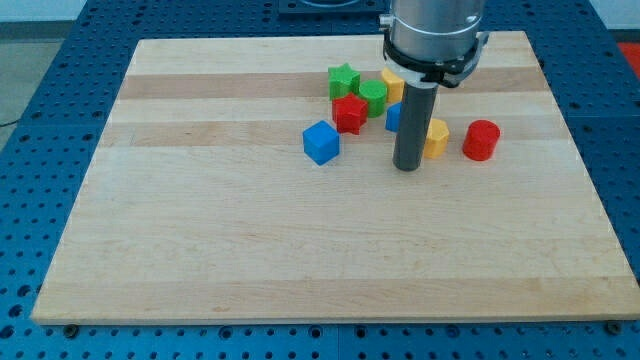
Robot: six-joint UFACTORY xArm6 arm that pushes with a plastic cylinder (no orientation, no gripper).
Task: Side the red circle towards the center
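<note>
Sat the red circle out toward the view's right on the counter, standing alone, just right of a yellow block. Planted my tip close against that yellow block's left side, well short of touching the red circle. Carried no claw at all, only the bare rod, so nothing apart, together or clamped. Huddled a cluster to the tip's upper left: green star, green cylinder, red block, another yellow block half hidden behind the arm. Peeked a blue block from behind the rod. Rested a blue cube apart, lower left of the cluster
</note>
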